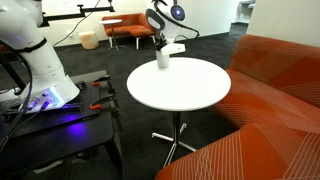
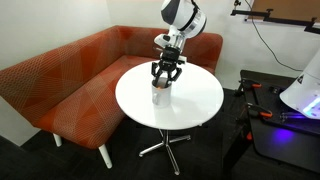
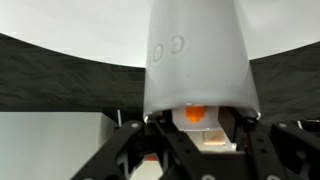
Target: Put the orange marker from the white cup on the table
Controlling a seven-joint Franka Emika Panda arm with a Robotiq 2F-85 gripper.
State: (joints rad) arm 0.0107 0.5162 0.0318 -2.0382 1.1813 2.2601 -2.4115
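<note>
Orange marker [image 3: 196, 114] is seen end-on inside white cup [image 3: 196, 50], centred low in frame between wide-spread jaws of gripper [image 3: 197, 128].

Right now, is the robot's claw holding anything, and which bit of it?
Nothing yet, it seems. The gripper hangs open over the white cup, its jaws spread either side of the orange marker's top end, not closed on it.

The desk [image 1: 185, 95] top is smooth, white, faintly satin; its pedestal foot [image 2: 165, 143] is shiny chrome metal. The white cup [image 3: 195, 60] looks smooth and matt. The sofa [image 2: 70, 85] wears ribbed orange woven cloth. The carpet [image 1: 215, 45] is dark and matt.
</note>
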